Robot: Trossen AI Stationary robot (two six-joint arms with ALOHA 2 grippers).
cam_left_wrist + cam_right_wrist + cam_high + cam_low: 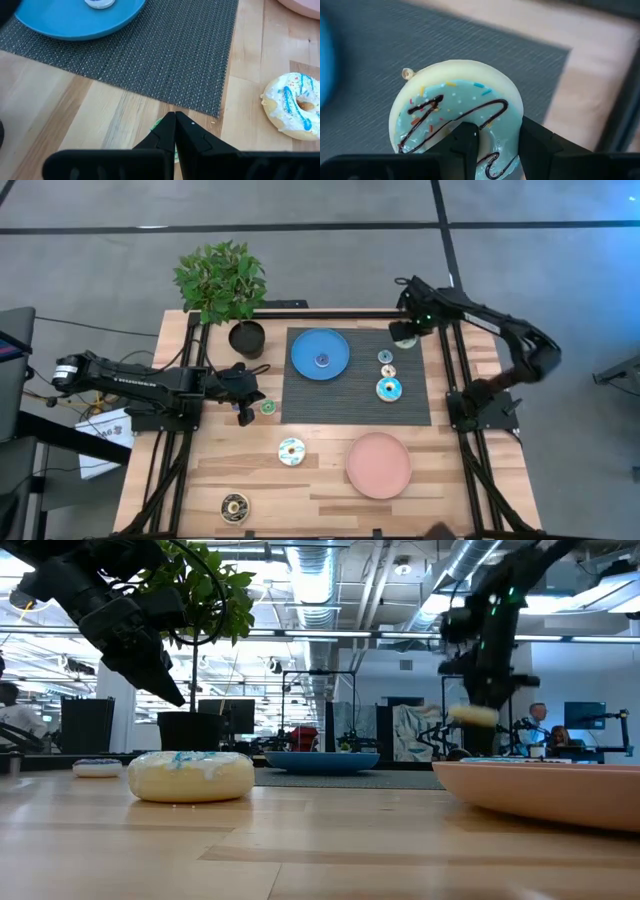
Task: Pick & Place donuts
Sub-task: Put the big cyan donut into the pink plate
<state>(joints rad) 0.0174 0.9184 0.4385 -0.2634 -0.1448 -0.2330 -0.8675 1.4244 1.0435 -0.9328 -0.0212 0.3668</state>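
Right wrist view: donut (457, 107) between end effector (497, 145) fingers.

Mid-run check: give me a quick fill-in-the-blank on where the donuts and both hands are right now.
1. The right hand is closed on a donut with light ____ icing.
2. The left hand is shut, above a small ____ donut beside the mat.
3. The pink plate holds ____ donuts.
4. A small donut lies on the ____ plate.

Missing words: blue; green; no; blue
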